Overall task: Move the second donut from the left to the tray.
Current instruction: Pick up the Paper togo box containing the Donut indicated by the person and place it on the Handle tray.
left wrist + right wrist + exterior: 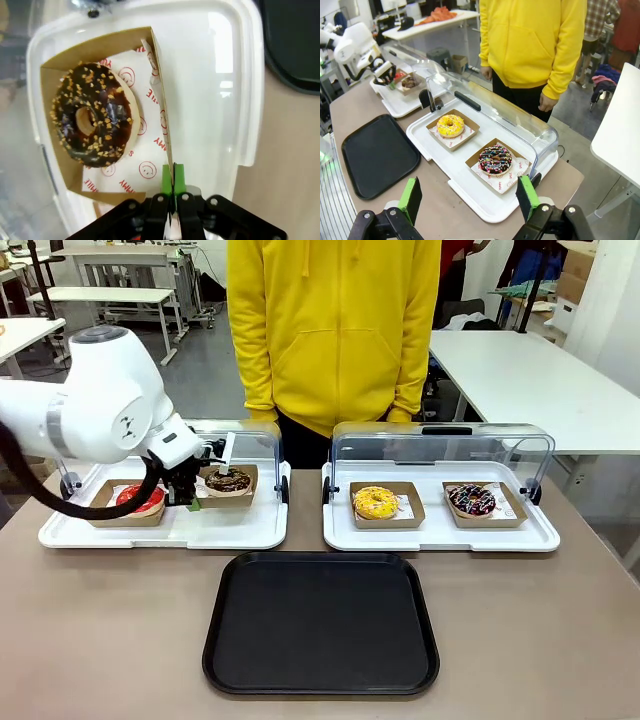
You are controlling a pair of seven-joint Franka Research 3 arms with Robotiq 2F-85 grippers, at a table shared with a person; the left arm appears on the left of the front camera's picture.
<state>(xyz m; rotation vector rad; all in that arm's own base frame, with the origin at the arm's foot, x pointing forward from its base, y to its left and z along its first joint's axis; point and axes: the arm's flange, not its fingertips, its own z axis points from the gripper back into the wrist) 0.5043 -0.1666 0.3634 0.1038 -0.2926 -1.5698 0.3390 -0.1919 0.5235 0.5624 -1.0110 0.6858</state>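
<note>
At the far left of the front view, the red-glazed donut (139, 499) is sitting in its own cardboard holder on the left white display tray (165, 531), not involved in the job. Just to its right, the left gripper (186, 496) is reaching down between the two holders. The left wrist view shows its green pads (166, 176) pinching the thin upright side wall of the brown cardboard holder (159, 75), jaws drawn tight on that edge. Gripping the card rather than the pastry seems sensible, since it spares the glaze and lets the whole holder travel as one piece.

Inside that holder the second donut from the left (93, 119), chocolate-glazed with light crumbs, is lying flat on printed paper, still on the left display tray and well apart from its goal.

Moving right, the black tray (321, 620) is waiting in the middle of the table, near the robot's edge, with nothing on it. Its position between the two display trays should make for a short carry.

Further right, the yellow donut (375, 502) and the sprinkled dark donut (472, 499) are resting on the right display tray (440, 533) under its raised clear lid (440, 448).

The right gripper (470, 197) is held back, away from that tray, with fingers spread wide, holding nothing.
</note>
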